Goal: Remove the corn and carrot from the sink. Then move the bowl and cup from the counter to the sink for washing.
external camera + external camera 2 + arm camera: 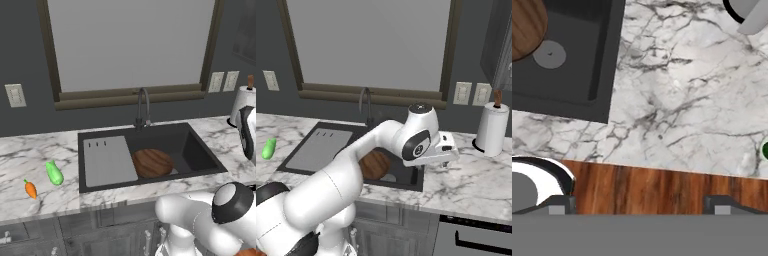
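Marble counter (pixel 677 90) lies bare right of the sink (pixel 609 60) rim; gripper (pixel 639 204) spread wide above it

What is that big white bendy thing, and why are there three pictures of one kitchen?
It is a robot arm in a computer-drawn kitchen. Two cameras sit behind it, left and right; the third rides on its hand, looking down. The small orange carrot and green oblong corn lie on the white marble counter. The wide brown wooden bowl sits in the black sink. The claw hangs open over the counter right of the sink, holding nothing.
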Robot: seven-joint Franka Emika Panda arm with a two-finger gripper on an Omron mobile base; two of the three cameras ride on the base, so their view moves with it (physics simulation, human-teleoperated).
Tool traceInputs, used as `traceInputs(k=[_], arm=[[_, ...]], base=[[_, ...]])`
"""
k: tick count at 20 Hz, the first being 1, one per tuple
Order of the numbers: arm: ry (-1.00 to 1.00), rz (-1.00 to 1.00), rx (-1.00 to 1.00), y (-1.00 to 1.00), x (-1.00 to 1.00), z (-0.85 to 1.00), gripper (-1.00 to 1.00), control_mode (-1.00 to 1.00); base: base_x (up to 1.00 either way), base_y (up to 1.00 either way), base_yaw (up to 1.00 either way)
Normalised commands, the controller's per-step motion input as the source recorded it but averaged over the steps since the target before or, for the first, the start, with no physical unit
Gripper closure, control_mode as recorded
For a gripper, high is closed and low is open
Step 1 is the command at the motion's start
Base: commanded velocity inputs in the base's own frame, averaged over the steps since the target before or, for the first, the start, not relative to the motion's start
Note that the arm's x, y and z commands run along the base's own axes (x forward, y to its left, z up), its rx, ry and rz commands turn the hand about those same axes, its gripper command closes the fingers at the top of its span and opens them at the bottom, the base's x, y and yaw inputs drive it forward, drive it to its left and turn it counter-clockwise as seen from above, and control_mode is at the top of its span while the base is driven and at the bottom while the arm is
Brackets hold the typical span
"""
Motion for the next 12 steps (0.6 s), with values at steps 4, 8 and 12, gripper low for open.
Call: traceInputs(k=[4,8,12], arm=[[-0.05,-0.16,0.00,-0.29,-0.07,0.00,-1.00,-1.00],[0.00,-0.18,0.00,-0.30,0.00,0.00,-1.00,-1.00],[0.00,-0.12,0.00,-0.36,0.00,0.00,-1.00,-1.00]], base=[[0.00,0.00,0.00],[0.00,0.00,0.00],[0.00,0.00,0.00]])
